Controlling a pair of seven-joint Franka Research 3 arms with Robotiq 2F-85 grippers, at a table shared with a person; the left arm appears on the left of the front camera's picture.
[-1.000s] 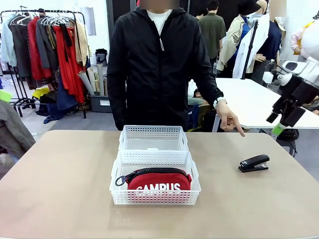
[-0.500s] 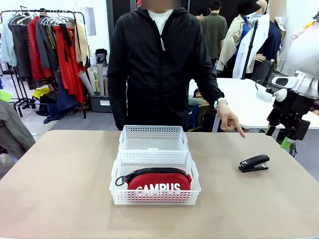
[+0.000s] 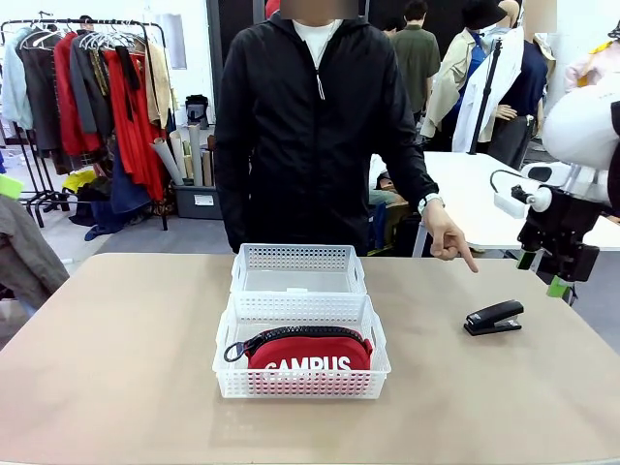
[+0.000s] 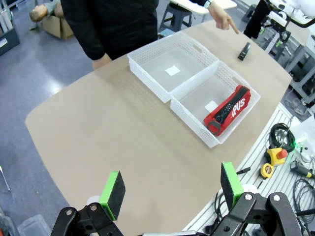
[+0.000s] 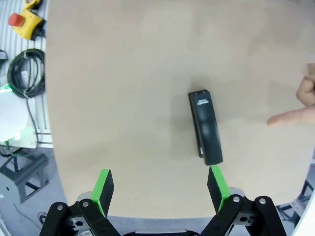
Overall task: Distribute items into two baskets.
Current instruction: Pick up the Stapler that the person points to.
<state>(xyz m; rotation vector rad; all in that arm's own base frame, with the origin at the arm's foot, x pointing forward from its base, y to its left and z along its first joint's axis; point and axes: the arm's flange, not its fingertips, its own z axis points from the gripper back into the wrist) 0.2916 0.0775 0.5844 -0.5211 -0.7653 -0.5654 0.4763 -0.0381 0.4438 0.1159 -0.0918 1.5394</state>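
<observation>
Two white lattice-sided plastic baskets touch mid-frame: the far basket [image 3: 297, 258], and the near basket [image 3: 301, 386] holding the red fabric "CAMPUS" pouch [image 3: 308, 351]. The small black stapler [image 3: 494, 317] lies right of centre, a person's hand [image 3: 448, 237] pointing at it; my right gripper [image 5: 160, 184] and left gripper [image 4: 171, 186] both gape wide.
</observation>
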